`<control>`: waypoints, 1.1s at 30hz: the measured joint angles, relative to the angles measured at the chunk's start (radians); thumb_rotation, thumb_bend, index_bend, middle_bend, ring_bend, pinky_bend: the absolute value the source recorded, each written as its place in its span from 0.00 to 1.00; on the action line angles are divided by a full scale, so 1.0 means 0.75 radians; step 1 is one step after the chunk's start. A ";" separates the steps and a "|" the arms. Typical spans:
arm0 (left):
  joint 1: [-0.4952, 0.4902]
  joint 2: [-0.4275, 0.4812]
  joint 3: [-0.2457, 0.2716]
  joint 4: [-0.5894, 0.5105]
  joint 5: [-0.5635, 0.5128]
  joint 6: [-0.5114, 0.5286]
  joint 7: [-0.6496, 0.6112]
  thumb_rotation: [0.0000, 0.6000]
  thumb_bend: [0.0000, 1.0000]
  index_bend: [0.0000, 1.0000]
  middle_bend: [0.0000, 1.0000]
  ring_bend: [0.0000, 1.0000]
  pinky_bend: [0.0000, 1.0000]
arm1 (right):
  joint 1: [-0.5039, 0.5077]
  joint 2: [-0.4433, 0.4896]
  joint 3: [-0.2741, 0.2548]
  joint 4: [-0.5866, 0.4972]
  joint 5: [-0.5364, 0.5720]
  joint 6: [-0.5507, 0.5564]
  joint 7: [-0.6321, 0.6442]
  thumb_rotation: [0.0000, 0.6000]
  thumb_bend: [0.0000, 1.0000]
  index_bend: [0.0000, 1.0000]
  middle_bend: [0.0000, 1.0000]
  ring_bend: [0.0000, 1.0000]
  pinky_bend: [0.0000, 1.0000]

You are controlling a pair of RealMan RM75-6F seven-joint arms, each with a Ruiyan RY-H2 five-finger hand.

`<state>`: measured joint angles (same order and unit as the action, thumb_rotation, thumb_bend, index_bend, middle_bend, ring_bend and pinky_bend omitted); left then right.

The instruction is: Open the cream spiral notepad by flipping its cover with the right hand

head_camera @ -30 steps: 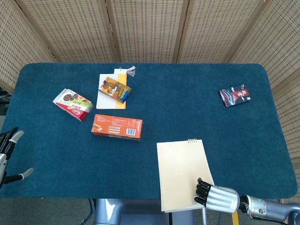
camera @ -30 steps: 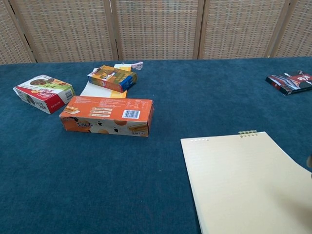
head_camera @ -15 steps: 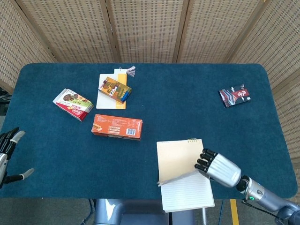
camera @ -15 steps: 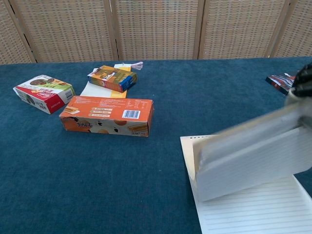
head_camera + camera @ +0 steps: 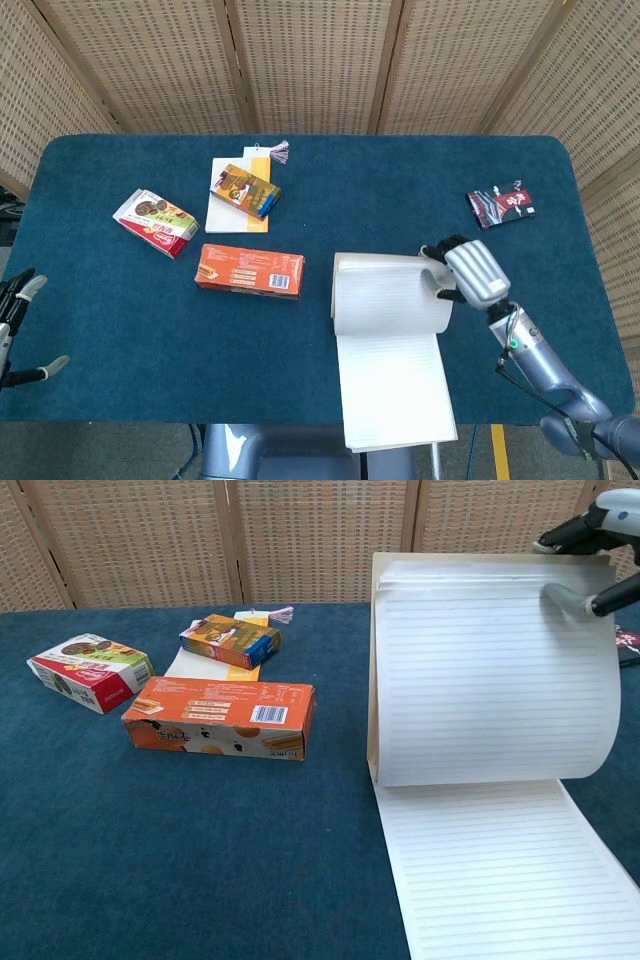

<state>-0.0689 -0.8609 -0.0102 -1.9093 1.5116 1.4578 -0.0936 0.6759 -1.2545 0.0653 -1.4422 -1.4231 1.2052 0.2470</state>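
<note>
The cream spiral notepad (image 5: 392,345) is seen lying near the front edge of the bench (image 5: 100,330), right of centre, its stiff cream cover and a thin ruled sheet raised and bowed into a smooth curve over the flat lined pages below. The bench is covered in deep blue, short-piled cloth, and a woven cane screen (image 5: 310,60) is set behind it. A glossy orange carton (image 5: 249,271) is laid left of the notepad, with a red and white box (image 5: 155,222) nearer the left edge and a small colourful box (image 5: 246,191) resting on a white and yellow booklet (image 5: 232,207).

Half a second ago the cover was lifted only partway; it is now carried far higher and stood almost upright. The right robot hand (image 5: 462,270) has been moved from the notepad's middle towards its bound far end.

The top right edge of the raised leaves is pinched by the right robot hand. The left robot hand (image 5: 22,330) is held spread and empty off the front left corner.
</note>
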 measured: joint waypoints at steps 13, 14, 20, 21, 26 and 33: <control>-0.062 -0.007 -0.050 -0.002 -0.163 -0.112 0.032 1.00 0.00 0.00 0.00 0.00 0.00 | 0.195 -0.142 0.205 0.251 0.569 -0.470 -0.252 1.00 0.71 0.64 0.65 0.50 0.40; -0.065 -0.008 -0.052 -0.002 -0.170 -0.117 0.035 1.00 0.00 0.00 0.00 0.00 0.00 | 0.205 -0.159 0.213 0.282 0.589 -0.489 -0.263 1.00 0.71 0.64 0.65 0.50 0.40; -0.092 -0.020 -0.073 -0.003 -0.240 -0.161 0.071 1.00 0.00 0.00 0.00 0.00 0.00 | 0.266 -0.266 0.250 0.480 0.659 -0.586 -0.315 1.00 0.57 0.53 0.47 0.37 0.39; -0.095 -0.021 -0.075 -0.003 -0.248 -0.165 0.077 1.00 0.00 0.00 0.00 0.00 0.00 | 0.277 -0.286 0.256 0.516 0.668 -0.603 -0.321 1.00 0.49 0.40 0.30 0.23 0.34; -0.108 -0.031 -0.086 -0.007 -0.290 -0.180 0.109 1.00 0.00 0.00 0.00 0.00 0.00 | 0.308 -0.373 0.290 0.652 0.681 -0.640 -0.312 1.00 0.38 0.04 0.00 0.00 0.05; -0.116 -0.037 -0.090 -0.014 -0.306 -0.189 0.130 1.00 0.00 0.00 0.00 0.00 0.00 | 0.322 -0.446 0.348 0.787 0.724 -0.558 -0.382 1.00 0.05 0.00 0.00 0.00 0.00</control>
<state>-0.1562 -0.8887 -0.0776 -1.9196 1.2822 1.3160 0.0039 0.9171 -1.5889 0.3267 -0.8522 -0.8804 0.7864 -0.0392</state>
